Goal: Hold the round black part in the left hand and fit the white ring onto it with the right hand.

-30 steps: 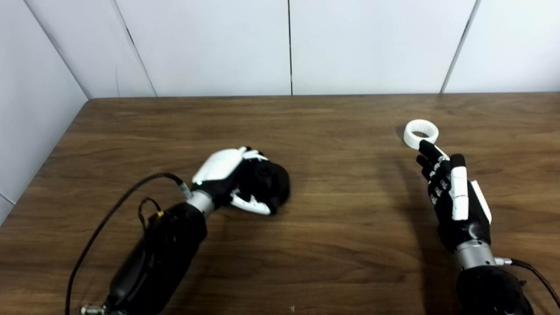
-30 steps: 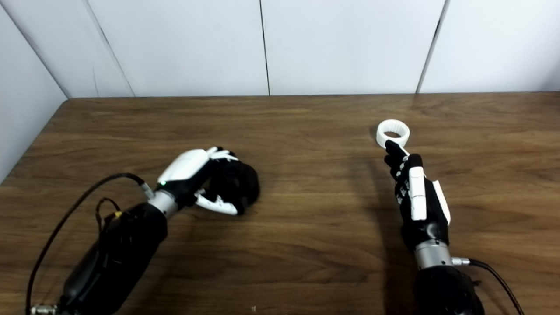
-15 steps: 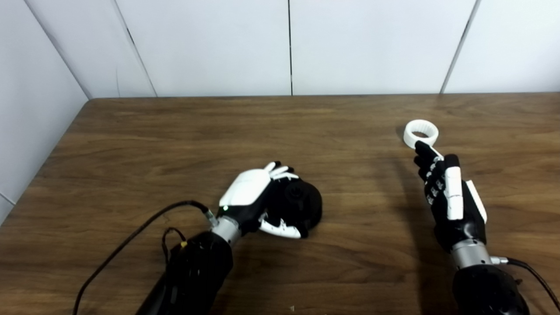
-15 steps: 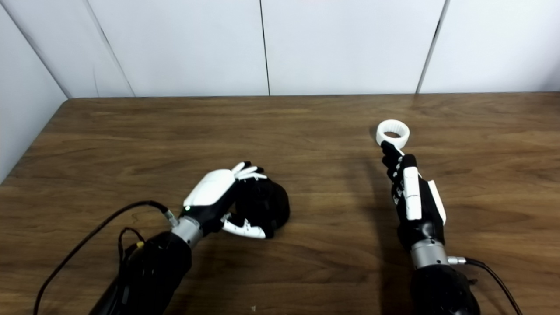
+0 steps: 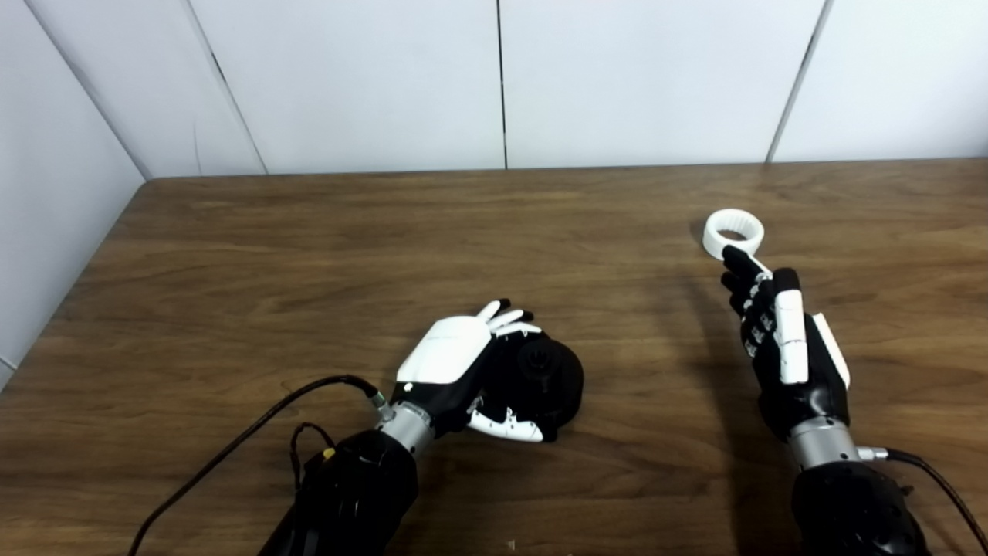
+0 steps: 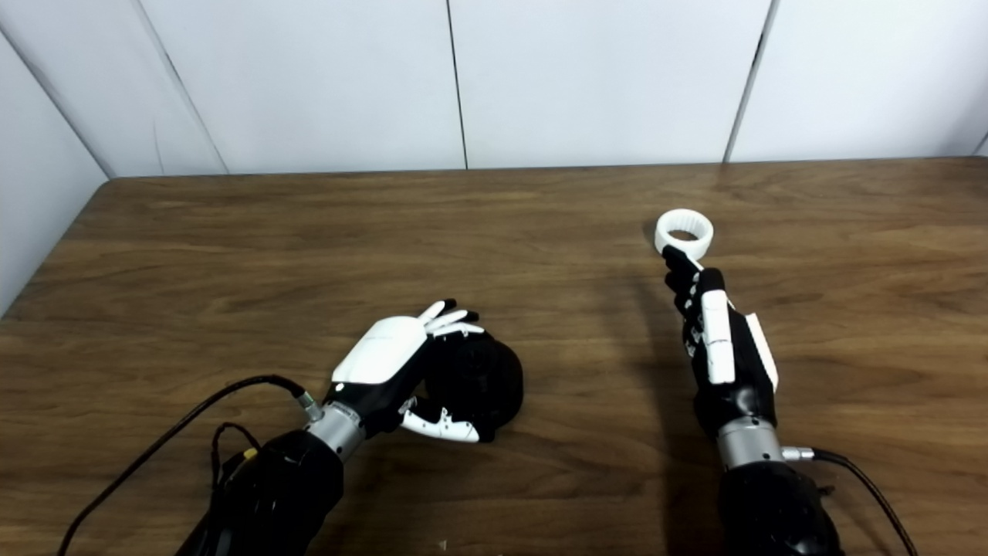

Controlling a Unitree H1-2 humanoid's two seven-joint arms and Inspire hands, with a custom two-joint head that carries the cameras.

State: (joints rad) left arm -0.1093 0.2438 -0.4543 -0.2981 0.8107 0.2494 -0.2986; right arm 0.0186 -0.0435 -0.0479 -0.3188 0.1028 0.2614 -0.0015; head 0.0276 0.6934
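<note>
The round black part [image 5: 554,377] rests on the wooden table [image 5: 309,255] near the front centre. My left hand [image 5: 457,361] is shut on it, with the fingers over its far side and the thumb along its near side. The white ring [image 5: 733,232] lies flat on the table at the right. My right hand [image 5: 783,349] is open just in front of the ring, fingers stretched toward it, with the fingertips [image 5: 737,259] well above the table, overlapping the ring's near edge in the view. In the right eye view the ring [image 6: 684,232] and the black part [image 6: 482,380] show the same way.
White wall panels [image 5: 502,77] stand along the table's back edge and left side. A black cable [image 5: 231,448] runs from my left wrist across the front left of the table. Another cable [image 5: 934,475] leaves my right wrist.
My left hand has carried the black part to the right and nearer the front. My right hand has hardly moved relative to the ring. The camera has shifted slightly.
</note>
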